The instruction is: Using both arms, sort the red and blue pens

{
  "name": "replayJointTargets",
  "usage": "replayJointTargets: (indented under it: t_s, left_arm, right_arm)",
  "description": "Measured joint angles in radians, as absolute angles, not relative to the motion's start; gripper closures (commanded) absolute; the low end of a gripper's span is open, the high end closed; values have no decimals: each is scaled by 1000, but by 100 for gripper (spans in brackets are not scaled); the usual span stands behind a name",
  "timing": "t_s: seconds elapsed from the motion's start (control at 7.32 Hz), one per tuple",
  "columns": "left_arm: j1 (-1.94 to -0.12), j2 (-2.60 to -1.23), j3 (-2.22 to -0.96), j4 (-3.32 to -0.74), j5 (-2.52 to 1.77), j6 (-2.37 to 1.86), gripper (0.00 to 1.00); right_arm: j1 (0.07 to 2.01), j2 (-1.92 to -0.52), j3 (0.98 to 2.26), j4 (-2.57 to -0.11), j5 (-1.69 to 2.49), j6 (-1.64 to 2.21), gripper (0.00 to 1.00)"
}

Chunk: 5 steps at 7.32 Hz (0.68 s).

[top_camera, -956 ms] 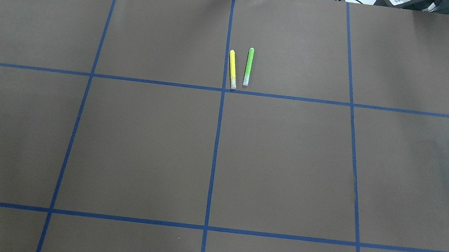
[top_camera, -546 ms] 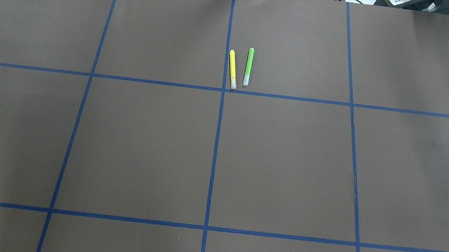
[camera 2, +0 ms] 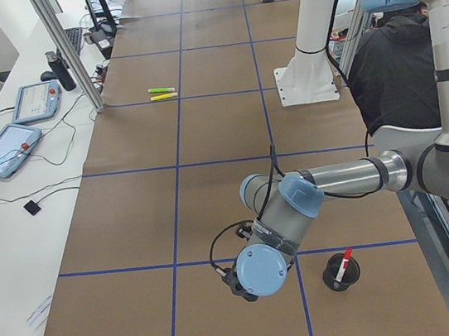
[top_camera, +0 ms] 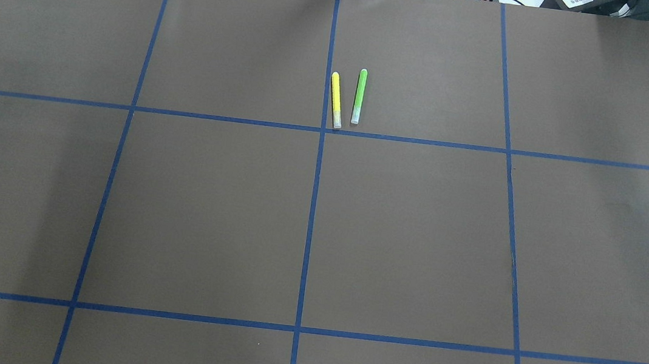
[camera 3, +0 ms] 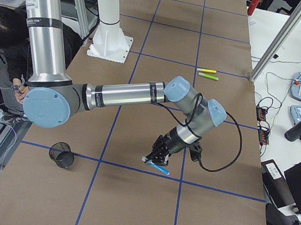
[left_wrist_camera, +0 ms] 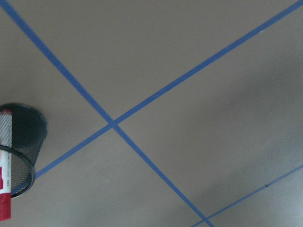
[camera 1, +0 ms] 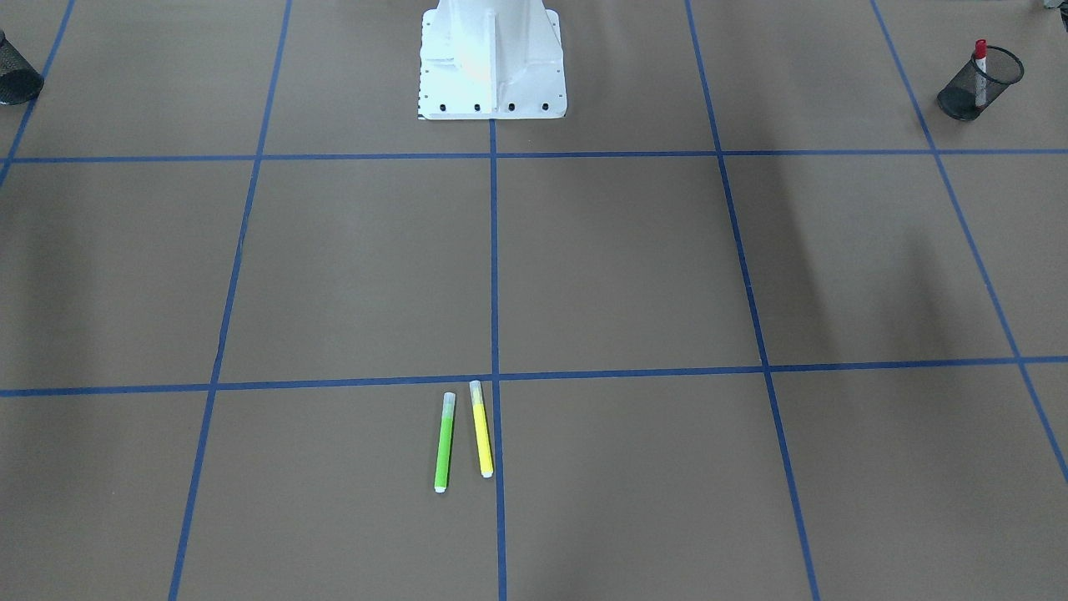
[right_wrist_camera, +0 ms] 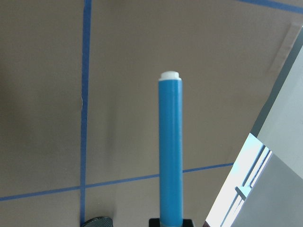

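Note:
The red pen (camera 1: 980,52) stands upright in a black mesh cup (camera 1: 959,98) at the left arm's end of the table; the left wrist view shows the red pen (left_wrist_camera: 4,175) in that cup (left_wrist_camera: 23,137) at its left edge. My left gripper (camera 2: 238,287) hangs beside that cup (camera 2: 336,274); I cannot tell if it is open or shut. My right gripper (camera 3: 154,158) is shut on the blue pen (camera 3: 159,167), well above the table. In the right wrist view the blue pen (right_wrist_camera: 170,151) sticks straight out, with a second mesh cup (camera 3: 61,155) nearby.
A yellow marker (top_camera: 337,101) and a lime-green marker (top_camera: 358,96) lie side by side near the table's far middle. The white robot base (camera 1: 492,58) stands at the near middle edge. A person (camera 2: 386,70) sits behind the base. Blue tape lines grid the brown table.

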<state>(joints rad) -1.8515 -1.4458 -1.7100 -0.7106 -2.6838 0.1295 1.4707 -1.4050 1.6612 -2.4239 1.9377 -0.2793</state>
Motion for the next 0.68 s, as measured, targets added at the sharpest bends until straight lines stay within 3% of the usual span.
replayJointTargets:
  t_s: [0.68]
  left_arm:
    - [-1831, -1516, -1763, -1193, -2613, -9, 0]
  right_arm:
    - [1505, -1781, 1935, -2520, 2039, -333, 100]
